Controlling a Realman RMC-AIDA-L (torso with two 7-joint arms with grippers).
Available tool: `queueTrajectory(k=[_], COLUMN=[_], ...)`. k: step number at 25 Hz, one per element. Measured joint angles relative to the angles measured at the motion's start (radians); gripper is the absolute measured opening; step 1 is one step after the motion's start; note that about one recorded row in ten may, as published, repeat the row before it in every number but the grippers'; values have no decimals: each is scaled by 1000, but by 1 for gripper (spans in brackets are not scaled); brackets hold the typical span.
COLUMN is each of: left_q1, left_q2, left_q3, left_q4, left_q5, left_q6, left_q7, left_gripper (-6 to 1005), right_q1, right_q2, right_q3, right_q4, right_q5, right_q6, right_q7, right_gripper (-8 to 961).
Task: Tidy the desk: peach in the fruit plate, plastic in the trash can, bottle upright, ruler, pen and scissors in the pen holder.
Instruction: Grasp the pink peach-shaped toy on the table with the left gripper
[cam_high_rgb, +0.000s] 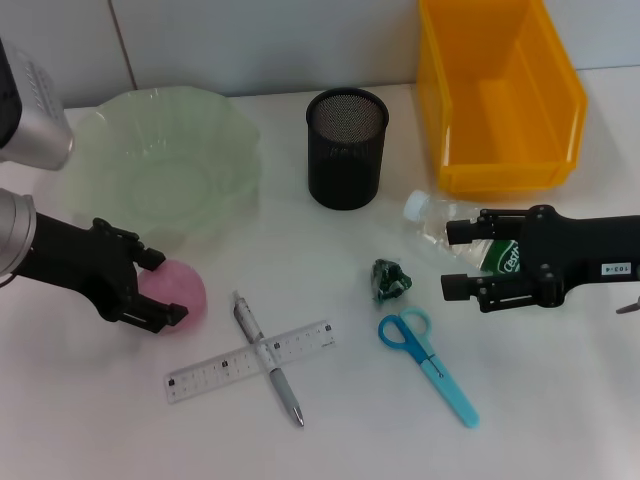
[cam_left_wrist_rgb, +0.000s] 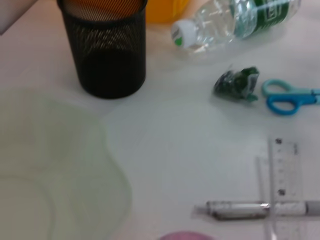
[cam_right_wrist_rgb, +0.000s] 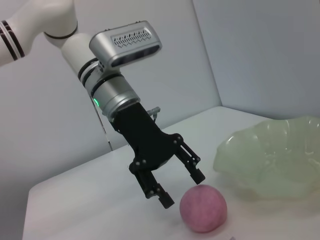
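The pink peach lies on the table in front of the pale green fruit plate. My left gripper is open, with its fingertips just short of the peach, not closed on it. The clear bottle lies on its side, cap toward the black mesh pen holder. My right gripper is open and hovers well above the bottle. The crumpled green plastic, blue scissors, ruler and pen lie on the table. The pen lies across the ruler.
The yellow trash can stands at the back right, behind the bottle. The left wrist view shows the pen holder, bottle, plastic, scissors, ruler and pen.
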Motion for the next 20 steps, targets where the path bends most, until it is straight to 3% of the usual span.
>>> queueTrajectory(k=[5,20], left_q1=[-5,-9], left_q2=[-12,-13], left_q3=[-4,4], left_q4=[0,-58], left_q5=[47,52], left_q6=[-33,-86], left_q7=[0,9], left_gripper=[772,766], right_q1=[5,5], right_q2=[0,0], right_q3=[0,0], right_q4=[0,0], right_q5=[-1,-4], right_q6=[0,0], right_q7=[0,9], right_gripper=[812,807])
